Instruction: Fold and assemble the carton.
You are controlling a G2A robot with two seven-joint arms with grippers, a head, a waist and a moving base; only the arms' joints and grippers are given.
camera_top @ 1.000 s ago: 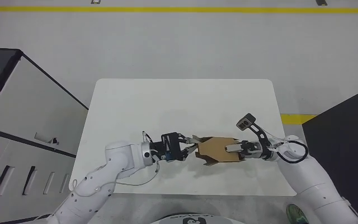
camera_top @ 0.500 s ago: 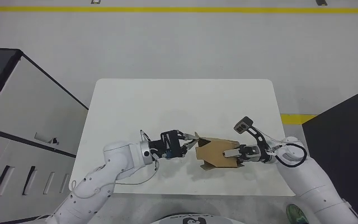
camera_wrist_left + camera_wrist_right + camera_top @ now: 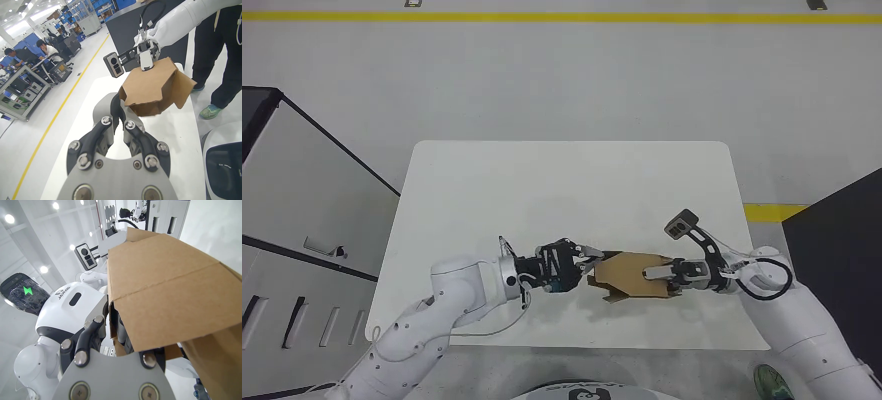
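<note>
Gripping the carton (image 3: 627, 275) by its right end, jaws clamped on the top panel, the right gripper (image 3: 660, 270) holds it at the near part of the table (image 3: 572, 180), while the left gripper (image 3: 587, 262), jaws nearly together, sits at the carton's left corner.

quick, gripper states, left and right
left gripper: closed at the carton edge, hold cannot be told
right gripper: closed on the carton

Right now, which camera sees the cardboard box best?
The left wrist view: the whole cardboard box shows, open flaps included. The top view shows it small, from above; the right wrist view shows one panel up close.
</note>
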